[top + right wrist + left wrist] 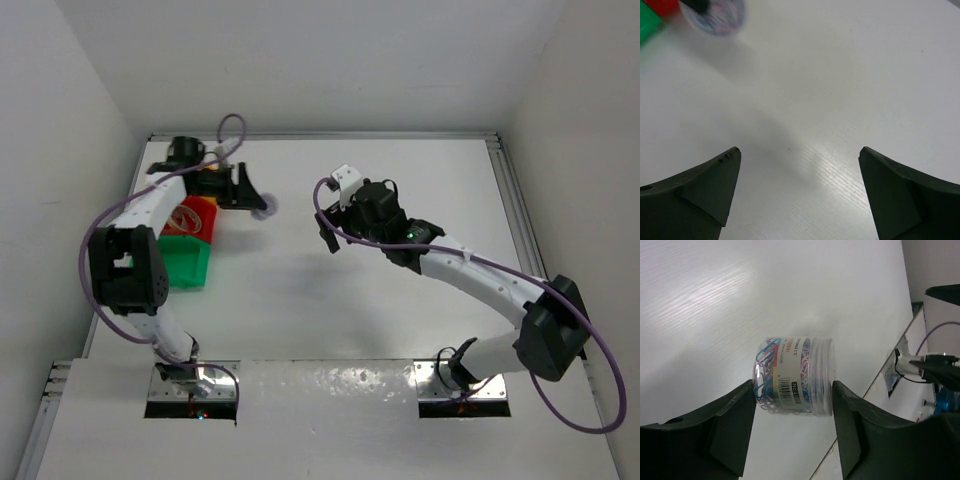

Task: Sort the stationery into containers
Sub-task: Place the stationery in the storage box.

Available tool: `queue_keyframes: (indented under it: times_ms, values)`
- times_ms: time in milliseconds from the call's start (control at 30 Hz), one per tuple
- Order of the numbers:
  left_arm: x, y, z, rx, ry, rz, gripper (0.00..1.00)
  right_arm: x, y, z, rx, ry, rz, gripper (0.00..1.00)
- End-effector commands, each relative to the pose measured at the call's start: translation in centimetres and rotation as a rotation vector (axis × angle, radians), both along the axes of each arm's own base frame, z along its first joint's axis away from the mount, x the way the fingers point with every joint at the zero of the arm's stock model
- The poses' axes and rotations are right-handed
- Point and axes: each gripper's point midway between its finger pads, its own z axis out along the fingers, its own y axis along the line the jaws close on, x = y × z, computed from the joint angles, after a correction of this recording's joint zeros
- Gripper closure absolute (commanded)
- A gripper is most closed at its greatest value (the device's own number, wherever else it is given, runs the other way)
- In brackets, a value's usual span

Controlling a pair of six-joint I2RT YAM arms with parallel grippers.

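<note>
A clear plastic jar full of coloured paper clips lies on its side between the fingers of my left gripper. Both jaws press its ends, so the gripper is shut on it. From above, the jar sits just right of the red container, with the left gripper at it. The green container stands in front of the red one. My right gripper hangs open and empty over bare table near the middle. In the right wrist view the jar is a blur at top left.
The left arm arches over the containers along the table's left edge. A raised rail runs down the right side. White walls close in the back and sides. Corners of the green and red containers show at top left.
</note>
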Motion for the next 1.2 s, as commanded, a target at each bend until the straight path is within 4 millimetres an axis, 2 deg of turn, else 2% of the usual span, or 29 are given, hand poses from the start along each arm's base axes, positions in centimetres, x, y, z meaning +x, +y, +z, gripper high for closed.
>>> queue_keyframes:
  times_ms: [0, 67, 100, 167, 233, 400, 500, 567, 733, 800, 967, 1167]
  values:
    - [-2.9, 7.3, 3.6, 0.022, -0.078, 0.074, 1.00, -0.8, 0.2, 1.7, 0.044, -0.040, 0.037, 0.01]
    - [-4.1, 10.2, 3.5, 0.034, -0.105, 0.090, 1.00, -1.0, 0.0, 1.0, 0.030, -0.037, 0.045, 0.01]
    - [-5.7, 12.5, 3.5, 0.023, -0.056, 0.151, 1.00, -1.0, 0.0, 0.6, 0.025, -0.033, 0.044, 0.01]
    - [-7.0, 14.8, 3.2, 0.061, -0.095, 0.149, 1.00, -1.2, 0.2, 0.2, 0.034, -0.019, 0.062, 0.01]
    - [-8.6, 17.6, 2.6, 0.074, -0.053, 0.215, 1.00, -1.1, 0.3, -0.2, 0.041, -0.009, 0.072, 0.01]
    - [-9.4, 23.5, 0.6, 0.085, -0.024, 0.350, 1.00, -0.9, 0.7, -0.9, 0.054, 0.009, 0.089, 0.01]
    - [-9.1, 25.7, -1.0, 0.129, -0.003, 0.365, 1.00, -0.7, 0.8, -1.1, 0.040, 0.020, 0.094, 0.01]
    - [-9.2, 26.5, -2.4, 0.164, 0.022, 0.353, 1.00, -0.6, 0.9, -1.2, 0.028, 0.028, 0.099, 0.01]
    - [-10.1, 26.7, -5.2, 0.181, 0.073, 0.305, 1.00, -0.3, 1.2, -1.3, 0.033, 0.042, 0.087, 0.01]
    - [-9.8, 27.2, -6.3, 0.184, 0.086, 0.309, 1.00, -0.1, 1.4, -1.4, 0.044, 0.050, 0.078, 0.01]
    - [-8.7, 28.0, -7.4, 0.155, 0.100, 0.283, 0.96, 0.2, 1.8, -1.4, 0.048, 0.076, 0.064, 0.01]
    - [-9.0, 27.1, -9.6, 0.122, 0.132, 0.221, 0.91, 0.2, 1.6, -1.2, 0.027, 0.083, 0.055, 0.02]
